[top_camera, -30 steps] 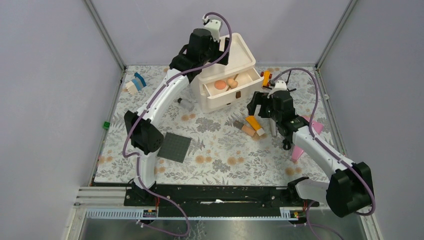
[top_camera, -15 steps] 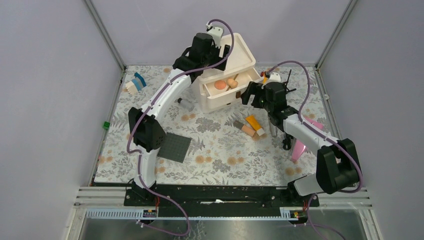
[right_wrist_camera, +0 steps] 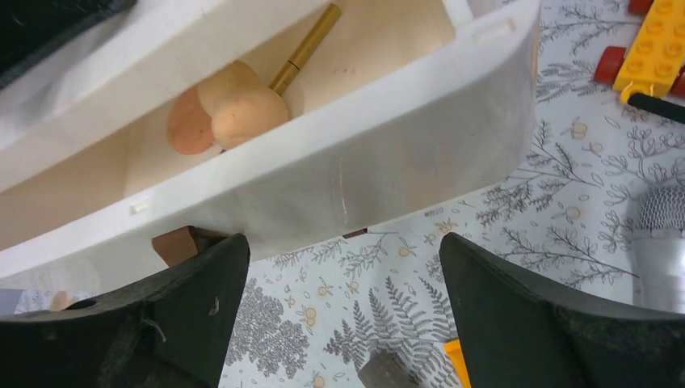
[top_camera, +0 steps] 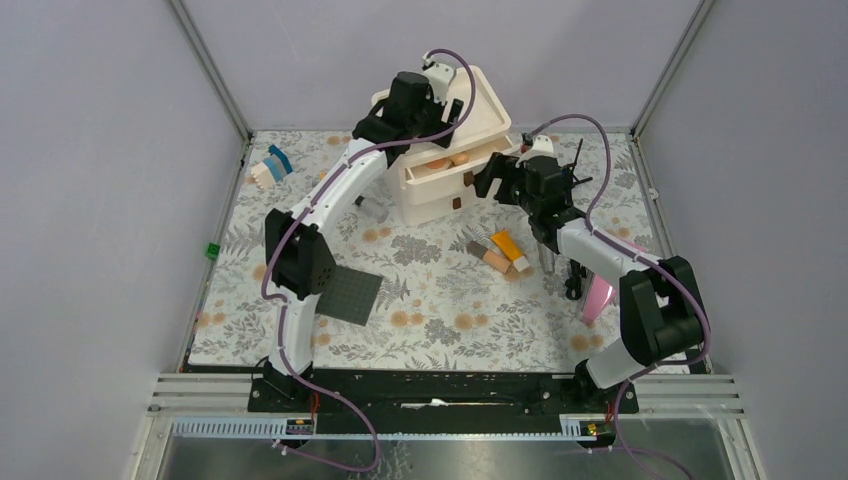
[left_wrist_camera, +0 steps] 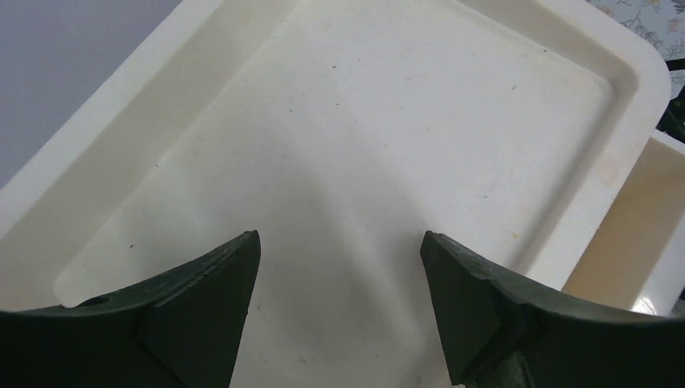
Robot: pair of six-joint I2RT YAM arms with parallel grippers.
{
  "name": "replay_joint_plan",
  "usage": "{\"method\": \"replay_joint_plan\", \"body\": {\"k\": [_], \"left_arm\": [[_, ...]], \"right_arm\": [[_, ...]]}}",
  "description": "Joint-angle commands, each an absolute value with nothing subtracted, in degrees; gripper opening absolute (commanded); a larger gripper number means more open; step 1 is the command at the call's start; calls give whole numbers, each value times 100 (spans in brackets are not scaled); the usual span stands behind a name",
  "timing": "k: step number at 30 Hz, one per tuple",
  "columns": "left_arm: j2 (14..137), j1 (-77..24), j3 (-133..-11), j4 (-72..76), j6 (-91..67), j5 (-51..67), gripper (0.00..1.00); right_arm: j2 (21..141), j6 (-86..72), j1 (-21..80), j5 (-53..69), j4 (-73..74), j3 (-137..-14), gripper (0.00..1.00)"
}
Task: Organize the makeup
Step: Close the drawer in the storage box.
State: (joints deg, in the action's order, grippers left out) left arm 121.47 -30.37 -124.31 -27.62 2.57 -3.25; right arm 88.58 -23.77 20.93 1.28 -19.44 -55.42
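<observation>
Right hand [right_wrist_camera: 343, 242], fingers apart, faces the drawer box [top_camera: 432, 200], pink disc [right_wrist_camera: 187, 125] and brush [right_wrist_camera: 307, 44] inside; left hand [left_wrist_camera: 339, 236], spread empty, hovers above it. Mid-closing, I'd say: the open drawer of the box wants pushing shut next.

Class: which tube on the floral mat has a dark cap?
The beige tube, lying just left of the orange tube; its cap is dark brown.

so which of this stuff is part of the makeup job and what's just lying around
Job: orange tube, beige tube, silver-grey tube, salmon disc, brush, white drawer box.
Lying about: blue-white bricks, grey baseplate, yellow-red bricks.
</observation>
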Motion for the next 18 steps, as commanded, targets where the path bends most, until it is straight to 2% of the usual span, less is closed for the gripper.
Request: {"method": "replay_joint_plan", "body": {"k": [1,8,18], "left_arm": [[12109,-3041,-12143,-3250,750,325,81],[12089,-3041,-12147,-3588,1068,869,80],[12025,-3033,-11996,-3683,1112,1002,78]], "right_arm": [[8922,-2431,2074,322,-2695,-5922,95],[9239,-2435,2074,443,-2970,-6134,95],[10003,-2468,2074,486,-3392,-6624,95]]}}
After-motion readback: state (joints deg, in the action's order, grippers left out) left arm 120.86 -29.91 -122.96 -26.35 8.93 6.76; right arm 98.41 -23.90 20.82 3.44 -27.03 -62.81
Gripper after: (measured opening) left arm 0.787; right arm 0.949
